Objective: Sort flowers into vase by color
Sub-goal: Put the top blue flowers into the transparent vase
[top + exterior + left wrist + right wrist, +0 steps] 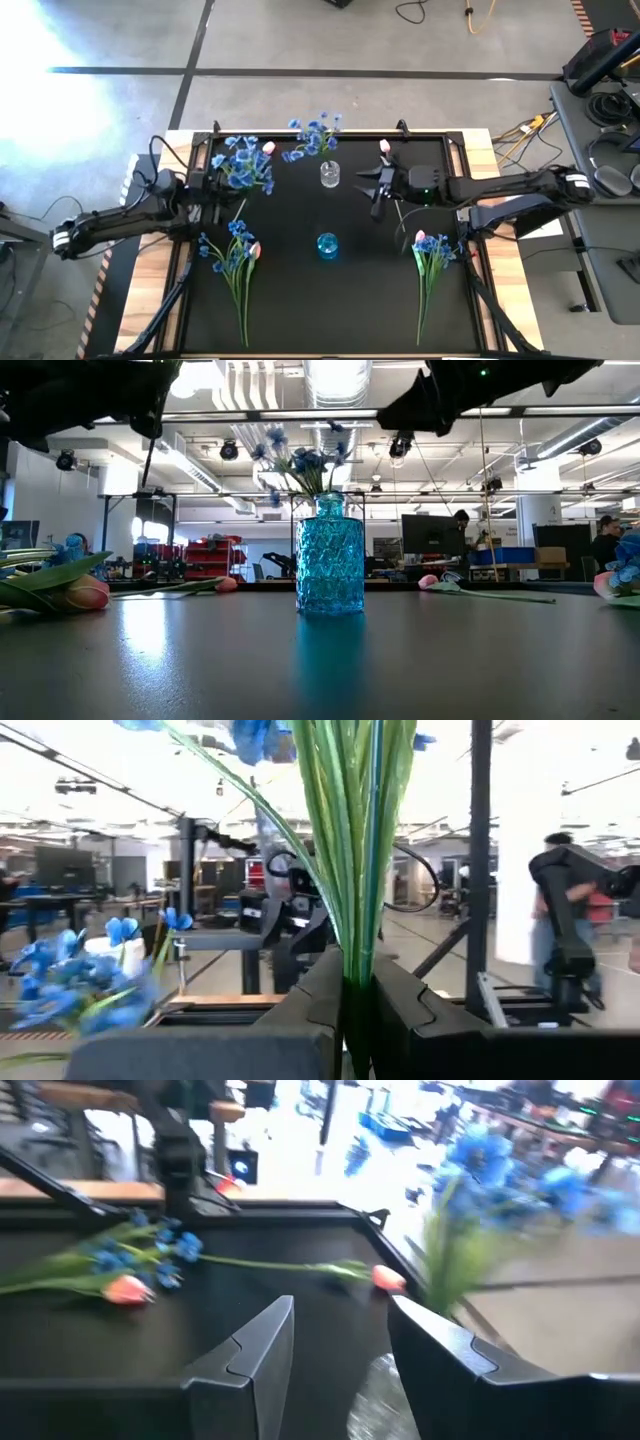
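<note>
My left gripper [218, 186] [355, 990] hangs above the table's left side, shut on a spray of blue flowers [245, 165]. My right gripper [370, 188] [340, 1342] is open and empty, hovering just right of the clear glass vase [329, 176] [385, 1395], which stands on the mat with blue flowers [315, 135] in it. The blue glass vase [327, 245] [330, 555] stands at the mat's middle. Mixed bunches of blue sprays and pink tulips lie flat at left [235, 255] and right [430, 255]. Single tulips lie at the far edge [384, 147] [268, 148]. My left gripper pinches the green stems [355, 955] of the blue spray between its two fingers, several thin stems together. The stems rise out of the fingers [310, 1000] and fan outward to the blossoms [262, 735]. The spray is lifted clear of the mat.
The black mat [330, 310] sits inside a raised frame on a wooden table. Bare mat lies between the two bunches, near the front edge. Both arms hang high in the low view. Cables and equipment lie on a side table [600, 150] at right. People stand far off in the room.
</note>
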Tool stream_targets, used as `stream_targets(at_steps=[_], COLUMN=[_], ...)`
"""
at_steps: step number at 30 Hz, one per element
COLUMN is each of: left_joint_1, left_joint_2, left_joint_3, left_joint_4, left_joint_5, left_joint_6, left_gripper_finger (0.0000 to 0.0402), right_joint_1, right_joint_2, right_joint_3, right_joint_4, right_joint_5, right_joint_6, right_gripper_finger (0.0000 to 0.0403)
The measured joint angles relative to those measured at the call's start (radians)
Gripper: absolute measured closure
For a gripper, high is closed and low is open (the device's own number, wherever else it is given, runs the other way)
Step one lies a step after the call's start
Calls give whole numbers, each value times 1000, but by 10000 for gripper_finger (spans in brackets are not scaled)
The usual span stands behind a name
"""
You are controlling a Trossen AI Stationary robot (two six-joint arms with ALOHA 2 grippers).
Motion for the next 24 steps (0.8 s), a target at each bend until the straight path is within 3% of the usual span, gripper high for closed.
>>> stream_targets(at_steps=[6,16,24], left_joint_1=[-51,-87,-129], left_joint_2=[127,440,691], left_joint_3=[0,39,102], left_joint_4=[132,417,683], left_joint_5=[-14,-18,-18], left_joint_6=[7,3,27], left_gripper_finger=[393,393,393], right_joint_1=[38,42,41], right_joint_2=[134,319,428], right_joint_3=[0,2,53], right_joint_4=[226,615,662], right_joint_5=[-66,-119,-117], right_joint_6=[-9,29,91], right_gripper_finger=[228,207,207])
